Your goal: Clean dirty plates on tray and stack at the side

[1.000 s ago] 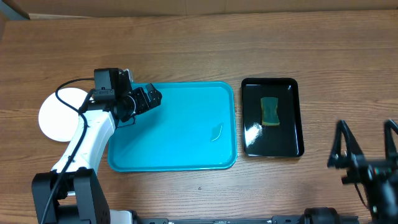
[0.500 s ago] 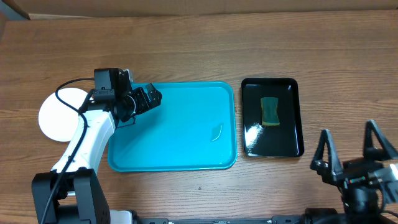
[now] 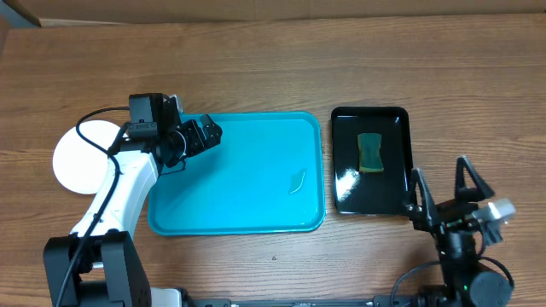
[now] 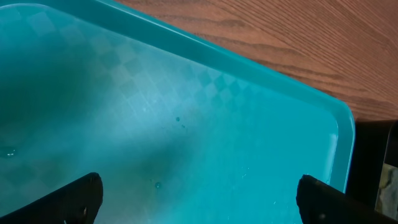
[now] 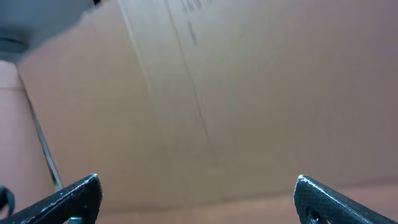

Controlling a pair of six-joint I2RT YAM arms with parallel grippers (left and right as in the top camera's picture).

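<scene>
Right gripper (image 3: 439, 175) swung in from right edge, now just beside black tray (image 3: 345, 183) near-right corner, fingers spread wide, gripping nothing, pointing up. Left gripper (image 3: 207, 134) unmoved, released, over tray (image 3: 247, 162) far-left corner. White plate (image 3: 72, 162) on table left of tray.

A round white plate (image 3: 72, 166) is sitting left of the turquoise rectangular plastic tray (image 3: 247, 196) — a glossy black tray (image 3: 375, 192) is lying right of it, holding a green sponge (image 3: 369, 152).

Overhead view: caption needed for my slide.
Left gripper open over turquoise tray corner; white plate beside it; sponge in black tray; right gripper open.
</scene>
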